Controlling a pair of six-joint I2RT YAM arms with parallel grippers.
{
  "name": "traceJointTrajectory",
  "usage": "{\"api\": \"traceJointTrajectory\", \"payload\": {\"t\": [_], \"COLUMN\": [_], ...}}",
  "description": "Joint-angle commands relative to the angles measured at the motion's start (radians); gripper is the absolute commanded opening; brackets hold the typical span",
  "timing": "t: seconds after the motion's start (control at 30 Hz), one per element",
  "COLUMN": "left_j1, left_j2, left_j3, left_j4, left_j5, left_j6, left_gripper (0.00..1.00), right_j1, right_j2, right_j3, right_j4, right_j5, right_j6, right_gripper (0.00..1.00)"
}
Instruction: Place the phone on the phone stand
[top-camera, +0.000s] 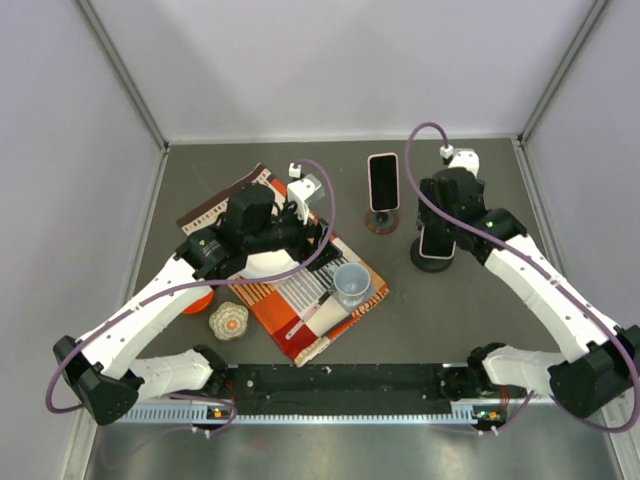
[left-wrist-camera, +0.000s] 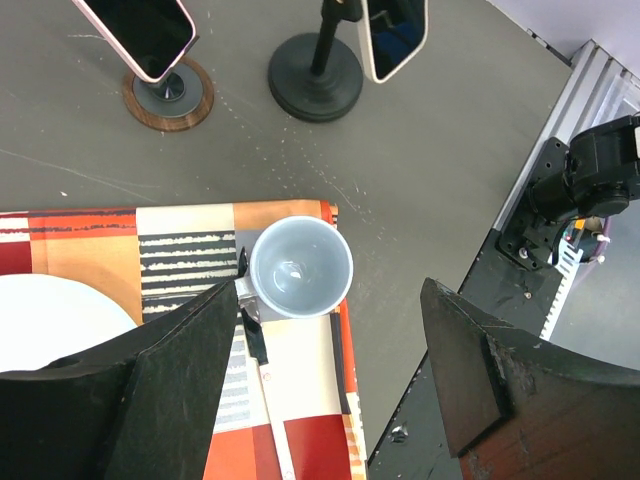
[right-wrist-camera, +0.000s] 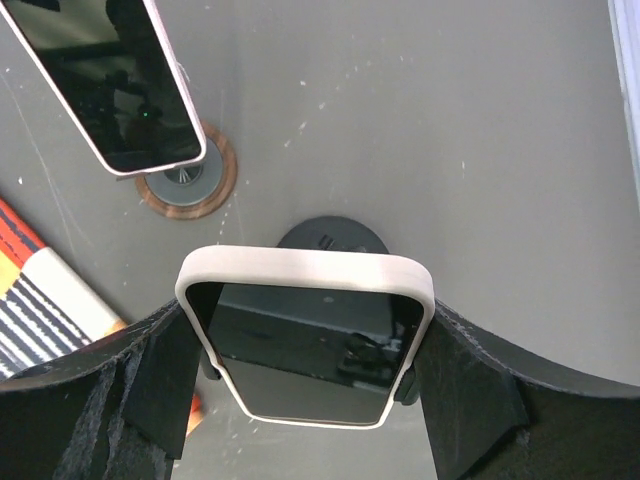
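A phone in a white case (right-wrist-camera: 305, 330) stands upright between the fingers of my right gripper (right-wrist-camera: 307, 335), which touch both its long sides. It sits above the round base of a black phone stand (right-wrist-camera: 333, 235), with black clamp parts showing at its lower sides. In the top view, the right gripper (top-camera: 437, 232) holds the phone (top-camera: 435, 247) over that stand (top-camera: 422, 263) at the right of centre. The left wrist view shows the phone (left-wrist-camera: 395, 35) on the stand (left-wrist-camera: 315, 78). My left gripper (left-wrist-camera: 328, 300) is open and empty above the placemat.
A second phone in a pink case (top-camera: 383, 180) rests on a stand with a wooden base (top-camera: 381, 221). An orange striped placemat (top-camera: 300, 310) carries a white plate (top-camera: 265, 265), a grey cup (top-camera: 350, 283) and a white-handled utensil (left-wrist-camera: 252, 335). A small patterned round object (top-camera: 228, 320) lies at the left.
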Motion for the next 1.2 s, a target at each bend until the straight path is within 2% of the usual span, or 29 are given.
{"api": "traceJointTrajectory", "payload": {"t": [0.0, 0.03, 0.2, 0.5, 0.77, 1.17], "left_j1": [0.004, 0.004, 0.004, 0.004, 0.004, 0.004], "left_j2": [0.002, 0.003, 0.011, 0.017, 0.025, 0.031], "left_j3": [0.0, 0.0, 0.0, 0.001, 0.003, 0.001], "left_j4": [0.039, 0.039, 0.037, 0.034, 0.034, 0.031], "left_j5": [0.004, 0.004, -0.002, -0.005, -0.002, -0.007], "left_j6": [0.01, 0.01, 0.012, 0.015, 0.016, 0.018], "left_gripper": [0.79, 0.79, 0.79, 0.79, 0.79, 0.79], "right_j1": [-0.067, -0.104, -0.123, -0.222, -0.27, -0.29], "right_j2": [0.045, 0.071, 0.157, 0.256, 0.288, 0.242], "right_j3": [0.111, 0.125, 0.18, 0.224, 0.211, 0.087], "right_j4": [0.231, 0.263, 0.331, 0.413, 0.466, 0.538], "right_j5": [-0.137, -0.196, -0.204, -0.299, -0.359, -0.322], "right_j6": [-0.279, -0.287, -0.33, -0.31, -0.31, -0.219], "right_gripper": [0.0, 0.0, 0.0, 0.0, 0.0, 0.01]}}
